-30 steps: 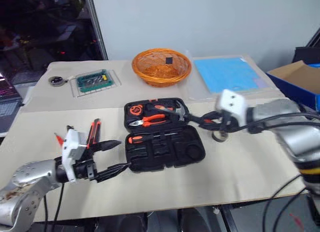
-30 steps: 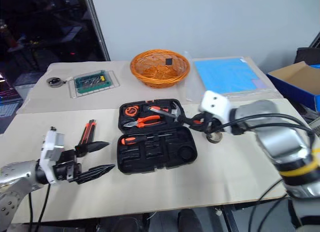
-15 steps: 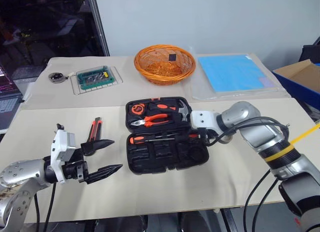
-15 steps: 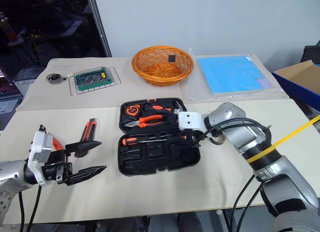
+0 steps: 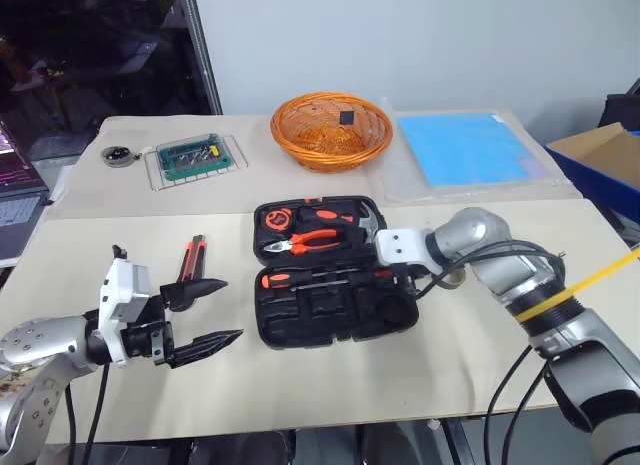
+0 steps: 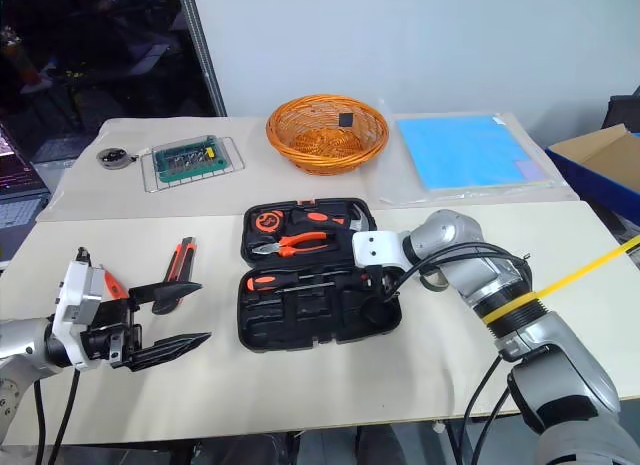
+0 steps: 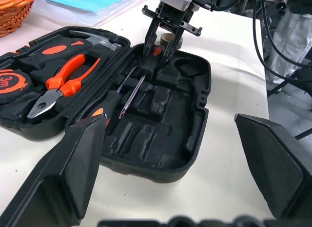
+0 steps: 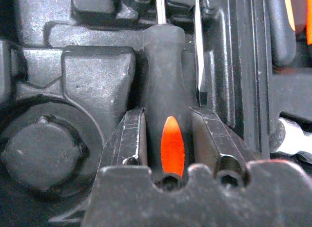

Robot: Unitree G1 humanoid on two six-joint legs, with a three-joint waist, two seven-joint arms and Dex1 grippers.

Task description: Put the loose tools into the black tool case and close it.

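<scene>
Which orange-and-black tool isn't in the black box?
The utility knife. It lies on the table, left of the black tool case, near the left claw. The pliers and screwdrivers sit inside.

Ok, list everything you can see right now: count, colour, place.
Case: one, black, open, table centre.
Pliers: one, orange-black, in case's far half.
Tape measure: one, orange-black, case's far-left corner.
Hammer: one, steel head, case's far-right corner.
Screwdrivers: two, black-orange, in case's middle; one between the right end effector's fingers.
Knife: one, red-black, loose on table left of case.
Basket: one, orange, far centre.
Tray: one, clear, green board, far left.
Blue sheet: one, far right.
Left end effector: open, near knife.
Right end effector: over the case's near half.
</scene>
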